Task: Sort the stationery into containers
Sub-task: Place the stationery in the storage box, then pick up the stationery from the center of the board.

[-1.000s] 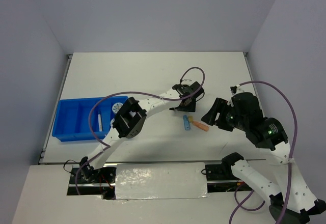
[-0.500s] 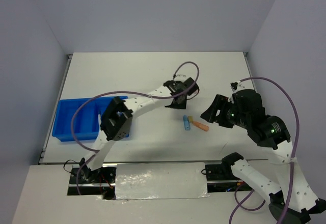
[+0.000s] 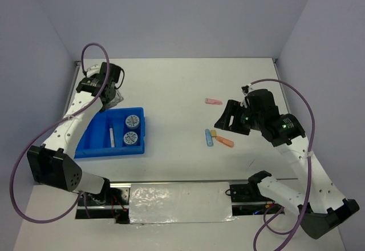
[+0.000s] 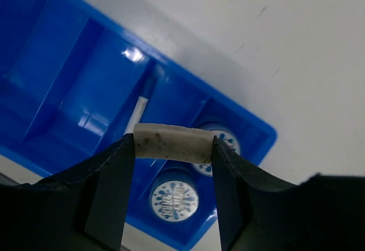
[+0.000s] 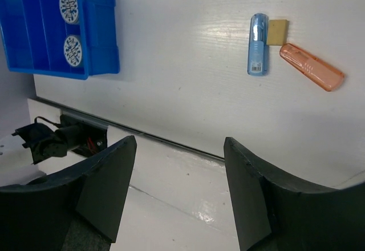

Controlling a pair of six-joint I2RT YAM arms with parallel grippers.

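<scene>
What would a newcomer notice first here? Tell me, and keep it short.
The bright blue tray at the table's left stands out, with two tape rolls in its rightmost compartment. The left hand hangs above its far edge, shut on a small whitish block. At centre right, a blue stick, an orange stick and a pink stick lie loose near the open right hand.

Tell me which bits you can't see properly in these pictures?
- Left wrist view: the lower end of the white pen hides behind the whitish block in the left pincer.
- Right wrist view: the blue tray is cut by the top-left edge; the pink stick lies out of frame.
- Top view: the tan block is too small for detail.
</scene>
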